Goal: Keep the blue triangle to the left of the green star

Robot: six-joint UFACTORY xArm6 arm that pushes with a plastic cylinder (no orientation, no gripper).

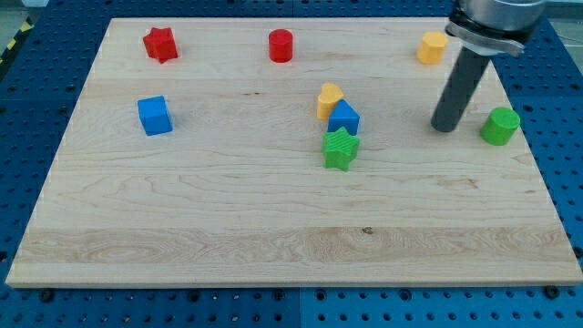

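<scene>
Camera view, the only one, takes in eight blocks on a wooden board: two red, two blue, two yellow, two green. At the upper left sit a red star and, below it, a blue cube. A red cylinder stands at top centre. Near the middle, three blocks huddle together: a yellow heart-like block, the blue triangle touching it just below and right, and the green star directly under the triangle, so the triangle lies above the star, not clearly to its left. At the upper right are a yellow block, its shape hard to make out, and lower down a green cylinder.

My tip rests on the board just left of the green cylinder, well apart from the central cluster. It is a bare rod holding nothing, its upper part cut off by the frame's top edge.

Pale wood grain covers the board, which lies on a blue perforated table.
</scene>
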